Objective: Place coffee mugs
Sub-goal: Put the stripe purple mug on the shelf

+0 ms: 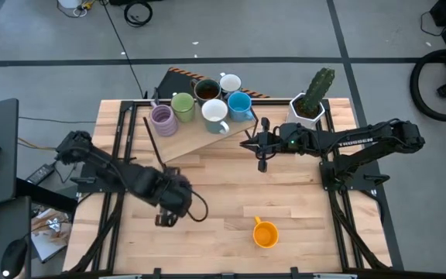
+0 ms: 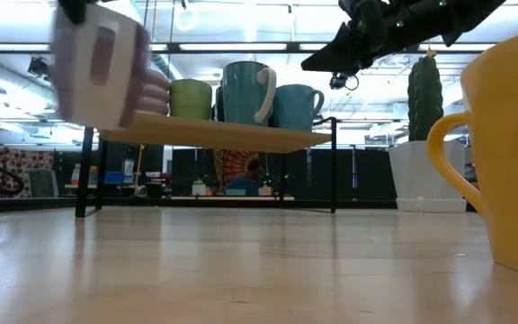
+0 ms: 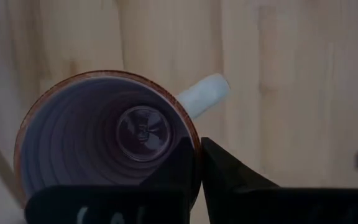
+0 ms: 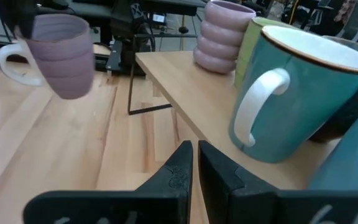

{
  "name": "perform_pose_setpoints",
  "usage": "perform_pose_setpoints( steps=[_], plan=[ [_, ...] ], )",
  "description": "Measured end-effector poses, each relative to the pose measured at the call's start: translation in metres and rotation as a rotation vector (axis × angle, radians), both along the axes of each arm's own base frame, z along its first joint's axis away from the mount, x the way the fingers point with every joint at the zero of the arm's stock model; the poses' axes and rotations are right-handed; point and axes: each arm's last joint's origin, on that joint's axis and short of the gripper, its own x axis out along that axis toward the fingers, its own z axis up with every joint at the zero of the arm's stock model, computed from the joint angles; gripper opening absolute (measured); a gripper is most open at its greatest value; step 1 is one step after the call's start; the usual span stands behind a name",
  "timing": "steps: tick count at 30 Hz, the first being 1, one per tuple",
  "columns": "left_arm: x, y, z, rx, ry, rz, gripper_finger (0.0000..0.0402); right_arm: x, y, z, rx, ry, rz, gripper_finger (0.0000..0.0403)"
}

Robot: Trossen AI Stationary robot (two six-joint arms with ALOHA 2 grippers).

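My left gripper (image 1: 167,211) is shut on a ribbed purple mug with a white handle (image 4: 62,55), which hangs well above the table's near left part (image 2: 106,67). In the high view the gripper hides that mug. Several mugs stand on a raised wooden shelf (image 1: 200,136) at the back: purple (image 1: 162,118), green (image 1: 183,105), dark brown (image 1: 206,91), white, teal and blue (image 1: 239,105). An orange mug (image 1: 265,232) stands on the table near the front edge. My right gripper (image 1: 263,151) hovers shut beside the shelf's right end. My left gripper (image 3: 199,163) pinches the mug's wall at the rim (image 3: 194,138), just beside the handle (image 3: 204,93). One finger (image 3: 176,163) is inside the cup and the other (image 3: 229,174) is outside. The fingers point down from above. The mug hangs upright below them, clear of the table.
A white hexagonal pot with a cactus (image 1: 310,99) stands at the back right, next to the shelf. The shelf rests on thin black legs (image 2: 86,171). Bare wooden table (image 1: 231,186) lies between the shelf and the orange mug.
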Motion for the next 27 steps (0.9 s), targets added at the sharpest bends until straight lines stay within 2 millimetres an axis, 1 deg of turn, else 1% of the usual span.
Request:
perform_pose_setpoints(
  steps=[2, 4, 6, 9, 13, 18, 21, 24, 27],
  plan=[
    [0.005, 0.008, 0.003, 0.038, -0.008, -0.099, 0.0022, 0.000, 0.000, 0.000, 0.012, 0.001, -0.002, 0.0030],
    [0.010, 0.018, 0.006, 0.063, -0.010, -0.151, 0.0022, 0.000, 0.000, -0.001, 0.044, 0.007, -0.009, 0.0030],
    [0.016, 0.032, 0.012, 0.056, -0.019, -0.148, 0.0021, -0.001, 0.002, -0.002, 0.071, 0.015, -0.009, 0.0030],
    [0.025, 0.057, 0.023, 0.022, -0.039, -0.119, 0.0021, 0.000, 0.006, -0.003, 0.090, 0.017, 0.035, 0.0030],
    [0.025, 0.089, 0.042, 0.055, -0.030, -0.131, 0.0021, 0.000, 0.008, -0.003, 0.083, 0.018, 0.056, 0.0030],
    [0.028, 0.127, 0.067, 0.068, -0.109, -0.118, 0.0021, 0.000, 0.008, -0.003, 0.064, 0.026, 0.059, 0.0030],
    [0.027, 0.148, 0.070, 0.071, -0.111, -0.105, 0.0021, 0.000, 0.008, -0.003, 0.047, 0.027, 0.064, 0.0030],
    [0.022, 0.168, 0.068, 0.042, -0.077, -0.084, 0.0021, 0.000, 0.007, -0.003, 0.026, 0.029, 0.067, 0.0030],
    [0.022, 0.185, 0.066, 0.049, -0.076, -0.072, 0.0021, 0.000, 0.007, -0.002, 0.010, 0.024, 0.072, 0.0030]
  ],
)
